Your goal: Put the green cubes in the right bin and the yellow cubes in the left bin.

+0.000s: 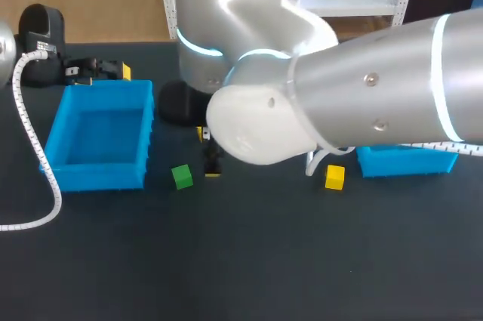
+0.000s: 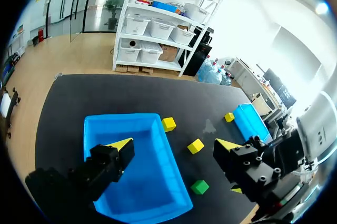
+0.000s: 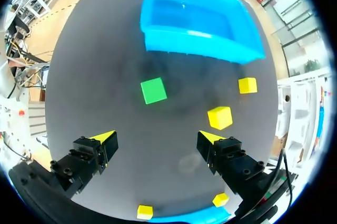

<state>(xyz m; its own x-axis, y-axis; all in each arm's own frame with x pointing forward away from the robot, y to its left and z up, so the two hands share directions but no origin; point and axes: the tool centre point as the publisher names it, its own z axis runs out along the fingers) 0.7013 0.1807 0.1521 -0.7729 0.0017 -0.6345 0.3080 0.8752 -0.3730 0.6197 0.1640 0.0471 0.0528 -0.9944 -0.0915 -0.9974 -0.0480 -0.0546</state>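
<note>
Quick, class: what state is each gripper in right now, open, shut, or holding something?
Left gripper: open, holding nothing.
Right gripper: open, holding nothing.

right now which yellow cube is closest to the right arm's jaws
The yellow cube just ahead of one tip of the right jaws. The second yellow cube lies farther out, nearer the blue bin ahead; the rest lie farther off too.

Right bin (image 1: 407,162) mostly behind right arm (image 1: 377,102)
</note>
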